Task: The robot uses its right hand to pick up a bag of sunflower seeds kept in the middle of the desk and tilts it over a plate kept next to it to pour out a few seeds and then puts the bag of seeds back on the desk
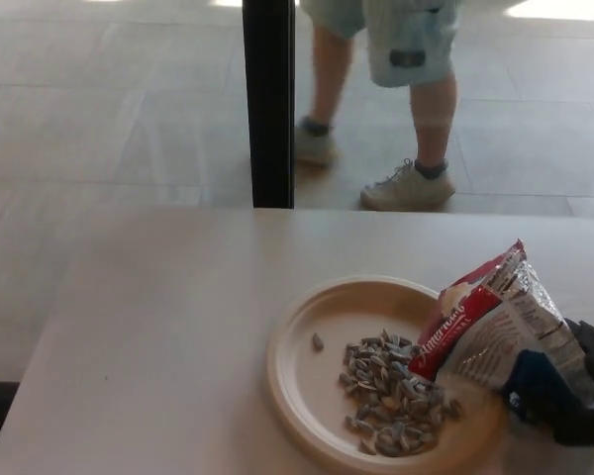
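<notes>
My right hand (566,391) is at the lower right, opening around the red and silver bag of sunflower seeds (495,322). The bag leans left, its upper part over the right rim of the cream plate (307,336). A heap of grey seeds (391,396) lies on the plate's right half, with one stray seed (318,341) further left. My left hand does not show.
The pale desk (158,327) stretches to the left of the plate. A black post (269,99) stands behind the desk's far edge. A person's legs (406,109) in shorts and sneakers cross the tiled floor beyond it.
</notes>
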You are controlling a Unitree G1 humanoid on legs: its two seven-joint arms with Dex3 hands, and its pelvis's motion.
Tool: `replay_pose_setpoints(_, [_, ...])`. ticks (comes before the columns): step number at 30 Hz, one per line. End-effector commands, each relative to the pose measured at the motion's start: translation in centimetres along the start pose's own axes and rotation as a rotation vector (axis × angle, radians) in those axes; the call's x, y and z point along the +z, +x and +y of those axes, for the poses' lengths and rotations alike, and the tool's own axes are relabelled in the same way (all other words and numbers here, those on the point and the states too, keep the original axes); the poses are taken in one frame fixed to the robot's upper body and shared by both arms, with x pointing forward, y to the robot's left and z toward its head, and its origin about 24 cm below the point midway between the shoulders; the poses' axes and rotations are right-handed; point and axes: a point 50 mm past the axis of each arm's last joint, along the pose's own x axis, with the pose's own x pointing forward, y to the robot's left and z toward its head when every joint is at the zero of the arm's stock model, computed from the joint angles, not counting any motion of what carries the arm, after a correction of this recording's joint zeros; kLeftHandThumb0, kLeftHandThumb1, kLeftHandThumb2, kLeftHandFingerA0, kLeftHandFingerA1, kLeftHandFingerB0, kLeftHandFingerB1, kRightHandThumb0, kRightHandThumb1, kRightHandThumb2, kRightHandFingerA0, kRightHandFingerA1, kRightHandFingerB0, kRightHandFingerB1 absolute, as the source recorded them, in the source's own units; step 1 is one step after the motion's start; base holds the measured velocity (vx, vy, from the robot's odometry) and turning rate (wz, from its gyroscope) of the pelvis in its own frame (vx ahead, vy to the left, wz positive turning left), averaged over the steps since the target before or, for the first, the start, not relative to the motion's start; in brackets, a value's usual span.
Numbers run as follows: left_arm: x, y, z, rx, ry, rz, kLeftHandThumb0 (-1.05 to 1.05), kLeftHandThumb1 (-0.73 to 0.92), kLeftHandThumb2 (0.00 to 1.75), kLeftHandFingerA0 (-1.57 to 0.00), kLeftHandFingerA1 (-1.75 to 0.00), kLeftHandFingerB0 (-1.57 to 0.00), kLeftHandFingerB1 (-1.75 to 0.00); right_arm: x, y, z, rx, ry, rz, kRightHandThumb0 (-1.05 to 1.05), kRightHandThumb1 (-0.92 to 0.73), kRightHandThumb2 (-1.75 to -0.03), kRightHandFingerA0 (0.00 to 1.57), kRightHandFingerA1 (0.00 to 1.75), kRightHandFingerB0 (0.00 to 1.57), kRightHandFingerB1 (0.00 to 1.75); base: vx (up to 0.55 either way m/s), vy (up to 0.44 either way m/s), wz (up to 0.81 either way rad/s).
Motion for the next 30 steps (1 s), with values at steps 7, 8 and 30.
replay_pose_setpoints(7, [0.1,-0.1,0.4,0.004,0.027,-0.01,-0.89,0.9,0.67,-0.56,-0.5,-0.54,-0.4,0.7,-2.8,-5.2,0.052,0.046,-0.045,-0.87,-0.48,-0.56,0.0,0.0,0.0,0.0,0.0,0.0,0.0])
replay_pose_setpoints(8, [0.0,-0.1,0.4,0.002,0.023,-0.002,-0.89,0.9,0.67,-0.56,-0.5,-0.54,-0.4,0.7,-3.3,-5.9,0.045,0.057,-0.064,-0.87,-0.48,-0.56,0.0,0.0,0.0,0.0,0.0,0.0,0.0])
replay_pose_setpoints(30, [0.4,-0.1,0.6,0.016,0.033,-0.014,-0.96,0.75,0.84,-0.53,-0.56,-0.52,-0.45,-19.0,-18.0,-20.1,-0.548,0.849,-0.022,-0.7,-0.44,-0.53,0.0,0.04,0.01,0.6,0.0,0.0,0.0])
